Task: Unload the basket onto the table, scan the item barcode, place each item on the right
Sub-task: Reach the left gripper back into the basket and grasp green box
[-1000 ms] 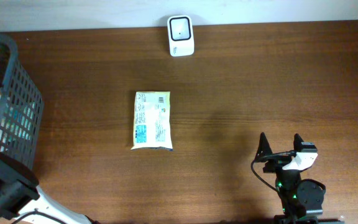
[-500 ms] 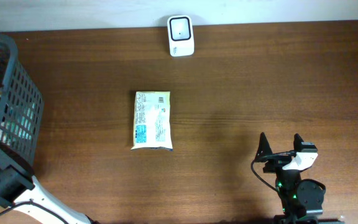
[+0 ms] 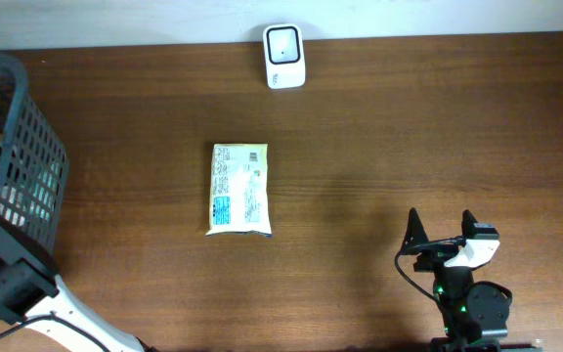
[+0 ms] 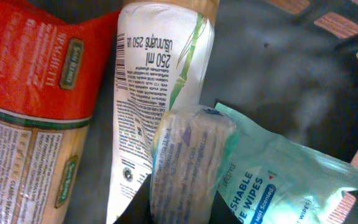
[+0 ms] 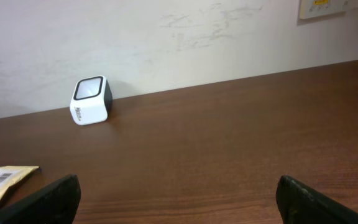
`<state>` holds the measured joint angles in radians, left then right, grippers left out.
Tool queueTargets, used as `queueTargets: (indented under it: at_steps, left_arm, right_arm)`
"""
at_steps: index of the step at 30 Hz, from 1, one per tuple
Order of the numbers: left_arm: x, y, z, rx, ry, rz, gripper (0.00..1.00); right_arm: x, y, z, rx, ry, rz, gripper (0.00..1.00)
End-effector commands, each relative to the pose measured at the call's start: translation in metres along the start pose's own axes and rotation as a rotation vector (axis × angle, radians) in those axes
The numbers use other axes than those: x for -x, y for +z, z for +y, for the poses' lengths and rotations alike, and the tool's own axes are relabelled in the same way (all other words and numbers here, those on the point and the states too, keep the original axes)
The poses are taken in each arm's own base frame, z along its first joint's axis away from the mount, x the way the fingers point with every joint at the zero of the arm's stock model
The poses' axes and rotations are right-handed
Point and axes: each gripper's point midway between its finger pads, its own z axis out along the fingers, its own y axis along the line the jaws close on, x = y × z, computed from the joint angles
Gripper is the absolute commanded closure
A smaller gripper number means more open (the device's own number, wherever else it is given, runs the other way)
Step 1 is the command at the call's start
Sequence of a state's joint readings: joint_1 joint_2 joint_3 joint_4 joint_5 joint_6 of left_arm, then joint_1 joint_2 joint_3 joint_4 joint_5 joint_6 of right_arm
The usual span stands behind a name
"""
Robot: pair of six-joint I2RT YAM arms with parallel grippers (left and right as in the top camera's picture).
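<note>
Reaching into the basket (image 3: 32,147), the left pincer has closed on a packet; the right pincer (image 3: 441,223) rests wide open. Best hold the rolled packet (image 4: 188,155) atop the wipes pack (image 4: 278,180) mid-body, keeping its barcode exposed for the scanner (image 3: 284,56)

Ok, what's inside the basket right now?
A red packet, a white 250 ml pouch, a teal wipes pack, and a clear-wrapped pack lying across the last two. What lies beneath them in the basket is covered.
</note>
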<state>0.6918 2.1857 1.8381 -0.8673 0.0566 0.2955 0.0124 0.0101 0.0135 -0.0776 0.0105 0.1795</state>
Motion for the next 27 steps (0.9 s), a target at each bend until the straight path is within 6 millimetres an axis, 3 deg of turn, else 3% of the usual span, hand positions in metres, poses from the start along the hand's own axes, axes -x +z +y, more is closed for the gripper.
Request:
queueTargets:
  at_steps: [1, 4, 6, 7, 9, 10, 16, 17, 19, 20, 21, 22, 24, 27]
  left_arm:
    - [0.0036, -0.0124, -0.0106, -0.033, -0.001, -0.019, 1.0]
    - [0.0008, -0.0119, -0.0115, -0.036, -0.002, -0.007, 1.0]
    - [0.0008, -0.0119, -0.0115, -0.036, -0.002, -0.007, 0.72]
    - [0.0003, -0.0119, -0.0116, -0.036, -0.002, -0.005, 0.68]
    - [0.0, -0.0119, -0.0117, -0.037, -0.002, -0.004, 0.91]
    - [0.0, -0.0119, -0.0117, -0.037, -0.002, -0.004, 0.98]
    - [0.0008, -0.0119, -0.0115, -0.036, -0.002, -0.007, 1.0]
    - [0.0009, -0.0119, -0.0115, -0.036, -0.002, -0.008, 0.93]
    - [0.0008, -0.0119, -0.0115, -0.036, -0.002, -0.007, 0.6]
    - [0.0007, -0.0119, -0.0115, -0.036, -0.002, -0.007, 0.58]
    - [0.0007, -0.0119, -0.0116, -0.037, -0.002, -0.007, 0.65]
    - [0.0003, -0.0119, -0.0117, -0.037, -0.002, -0.006, 0.82]
    - [-0.0003, -0.0119, -0.0119, -0.038, -0.003, -0.003, 0.93]
    - [-0.0008, -0.0102, -0.0119, -0.039, -0.003, -0.001, 1.0]
  right_arm:
    - [-0.0035, 0.0003, 0.0009, 0.005, -0.004, 0.006, 0.01]
    - [-0.0036, 0.0003, 0.0009, 0.005, -0.004, 0.006, 0.01]
    - [-0.0036, 0.0003, 0.0009, 0.005, -0.004, 0.006, 0.01]
    - [-0.0036, 0.0003, 0.0009, 0.005, -0.004, 0.006, 0.02]
    - [-0.0036, 0.0003, 0.0009, 0.005, -0.004, 0.006, 0.01]
    - [-0.0037, 0.0003, 0.0009, 0.005, -0.004, 0.007, 0.01]
    - [-0.0036, 0.0003, 0.0009, 0.005, -0.004, 0.006, 0.01]
    - [-0.0037, 0.0003, 0.0009, 0.005, -0.004, 0.007, 0.01]
    - [-0.0037, 0.0003, 0.0009, 0.005, -0.004, 0.007, 0.01]
    - [-0.0036, 0.0003, 0.0009, 0.005, -0.004, 0.006, 0.01]
    - [-0.0037, 0.0003, 0.0009, 0.005, -0.004, 0.007, 0.01]
    - [-0.0037, 0.0003, 0.0009, 0.005, -0.004, 0.007, 0.02]
    - [-0.0036, 0.0003, 0.0009, 0.005, -0.004, 0.006, 0.01]
    - [-0.0035, 0.0003, 0.0009, 0.005, -0.004, 0.006, 0.01]
